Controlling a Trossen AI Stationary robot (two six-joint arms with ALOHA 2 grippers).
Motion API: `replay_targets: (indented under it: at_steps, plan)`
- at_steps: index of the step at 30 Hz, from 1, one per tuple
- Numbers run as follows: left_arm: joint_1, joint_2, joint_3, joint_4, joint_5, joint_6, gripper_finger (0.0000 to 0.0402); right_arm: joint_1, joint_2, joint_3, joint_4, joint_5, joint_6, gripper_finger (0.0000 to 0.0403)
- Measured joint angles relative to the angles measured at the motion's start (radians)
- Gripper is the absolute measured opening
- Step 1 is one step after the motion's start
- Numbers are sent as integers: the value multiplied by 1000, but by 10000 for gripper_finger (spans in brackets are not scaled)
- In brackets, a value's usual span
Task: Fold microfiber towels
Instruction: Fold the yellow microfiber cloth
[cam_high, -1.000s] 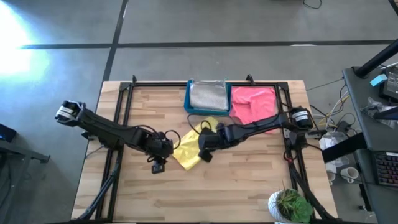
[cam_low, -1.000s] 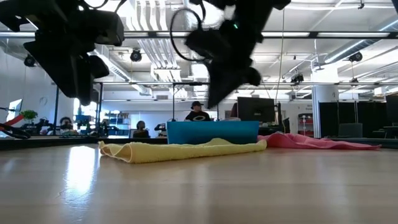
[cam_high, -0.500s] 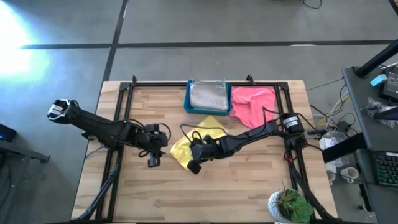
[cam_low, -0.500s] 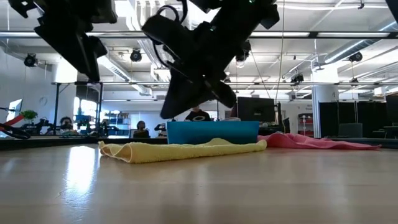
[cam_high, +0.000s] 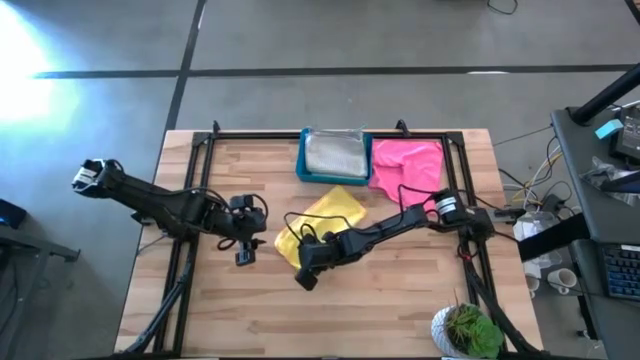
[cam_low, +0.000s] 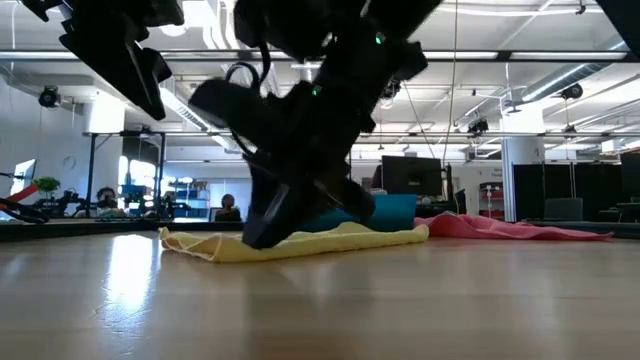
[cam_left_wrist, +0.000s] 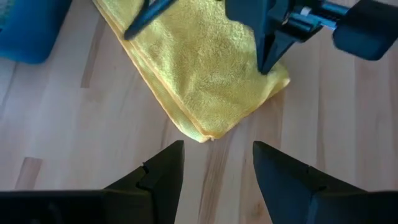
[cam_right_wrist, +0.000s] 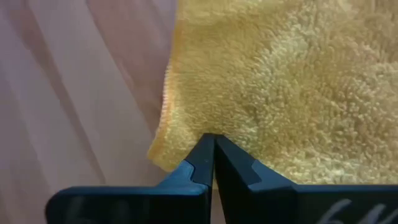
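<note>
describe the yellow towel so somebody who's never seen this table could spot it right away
Start at the blue bin on the wooden table's far edge. Just in front of it, mid-table, lies the yellow towel, folded flat. Its neighbours are a grey cloth inside the bin and a pink one beside it.

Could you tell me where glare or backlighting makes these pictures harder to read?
High view: strong glare whitens the floor at the upper left, off the table. Low view: bright ceiling lights leave both arms as dark silhouettes over the yellow towel. Wrist views: evenly lit, towel pile clear.

Open-plan lab: monitors (cam_low: 410, 177), exposed ducting (cam_low: 245, 70)
</note>
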Motion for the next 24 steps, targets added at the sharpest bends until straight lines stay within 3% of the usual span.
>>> replay_targets:
  at_steps: [11, 20, 24]
  plan:
    - [0, 2, -10, 11, 5, 1, 176, 77, -3, 83, -350, -77, -31, 8]
    - [0, 65, -19, 19, 16, -1, 176, 186, -3, 115, -509, -129, -89, 8]
    - [0, 112, -19, 21, 91, -3, 176, 238, -3, 115, -569, -130, -89, 8]
